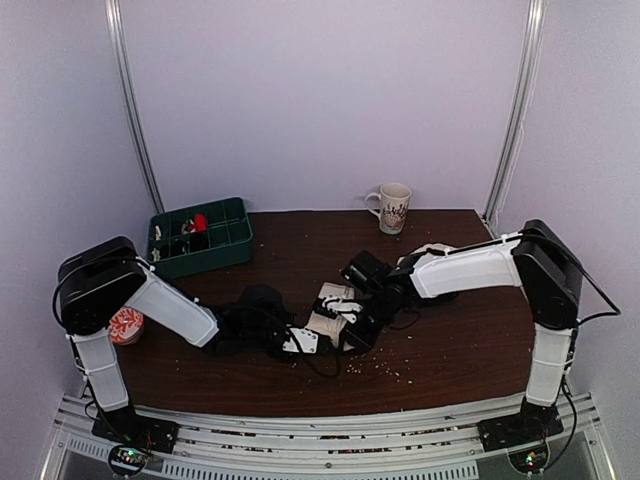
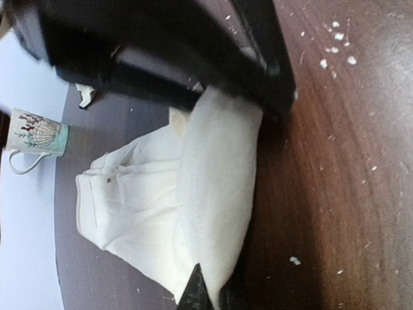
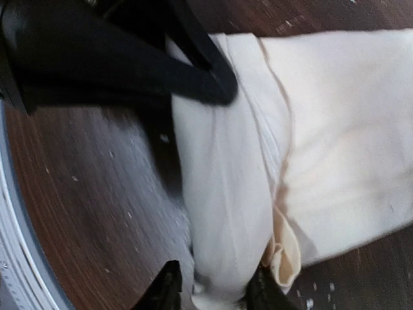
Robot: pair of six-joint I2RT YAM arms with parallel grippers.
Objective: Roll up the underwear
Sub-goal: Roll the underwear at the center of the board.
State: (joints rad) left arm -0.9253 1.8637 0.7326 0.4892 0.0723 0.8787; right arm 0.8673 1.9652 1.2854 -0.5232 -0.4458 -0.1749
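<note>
The cream-white underwear [image 1: 330,308] lies on the dark wooden table with its near edge rolled into a thick fold. My left gripper [image 1: 312,338] is shut on the left end of that roll [image 2: 216,194]; its fingertips [image 2: 193,294] pinch the cloth. My right gripper [image 1: 362,330] is partly open at the other end of the roll [image 3: 222,194], with a fingertip [image 3: 164,284] on each side of it. The flat unrolled part [image 3: 342,135] spreads beyond the roll. The two grippers face each other closely across the garment.
A green compartment tray [image 1: 200,235] holding small items stands at the back left. A patterned mug [image 1: 392,207] stands at the back centre and shows in the left wrist view [image 2: 39,137]. A red-white round object [image 1: 126,325] lies at the left edge. Crumbs [image 1: 400,368] dot the front.
</note>
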